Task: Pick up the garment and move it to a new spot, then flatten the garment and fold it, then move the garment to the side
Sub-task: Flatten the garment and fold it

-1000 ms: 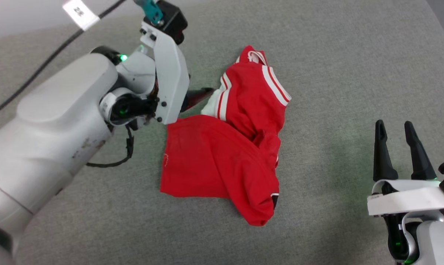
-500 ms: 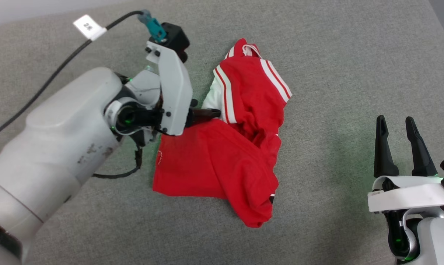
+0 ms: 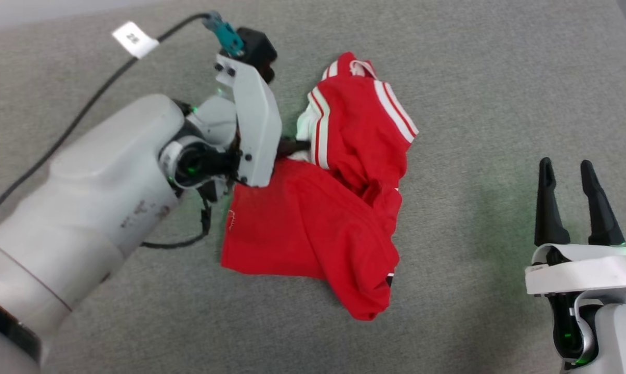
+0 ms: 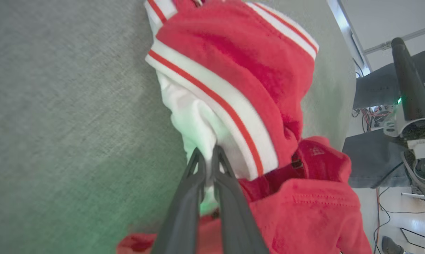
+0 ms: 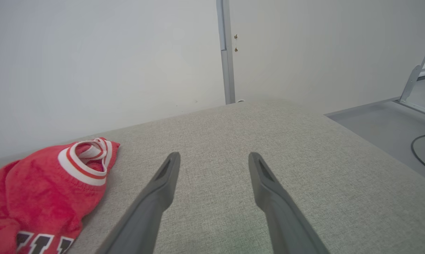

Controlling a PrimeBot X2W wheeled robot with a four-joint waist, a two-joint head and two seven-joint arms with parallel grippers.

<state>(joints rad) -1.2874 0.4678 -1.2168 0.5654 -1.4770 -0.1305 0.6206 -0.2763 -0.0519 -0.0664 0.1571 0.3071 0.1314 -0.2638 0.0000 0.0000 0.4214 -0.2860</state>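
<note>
We see a grey woven counter (image 3: 500,104), a white wall (image 5: 92,53) behind it, a grey upright strip (image 5: 226,63) on that wall, a black cable (image 5: 413,150) looping on the grey floor (image 5: 381,120), a slanted metal leg (image 5: 410,83).

The white cable tag (image 3: 134,39) bears small digits, too blurred to read. On the garment (image 5: 32,183), black lettering (image 5: 43,244) is cut off at the edge.
</note>
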